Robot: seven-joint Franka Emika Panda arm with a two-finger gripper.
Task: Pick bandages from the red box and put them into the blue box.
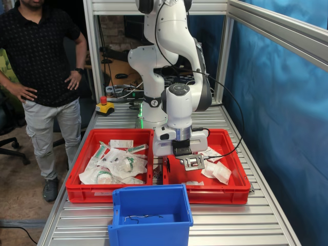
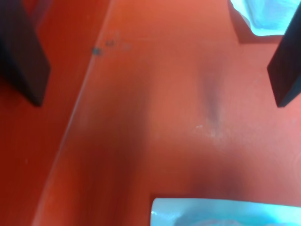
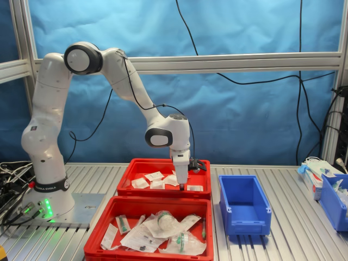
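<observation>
The red box holds several bandages, small white square pouches; it is the far crate in the second exterior view, with bandages on its floor. My gripper is lowered into this box near the end by the blue box. In the wrist view the gripper is open over bare red floor, with nothing between the fingers. One bandage and another bandage lie just outside the fingers. The blue box stands beside the crates.
A second red crate of clear-wrapped packs stands alongside. A thin dark wire lies in the blue box. A person stands off the table's end near a red stop button. Another blue bin stands at the second exterior view's right.
</observation>
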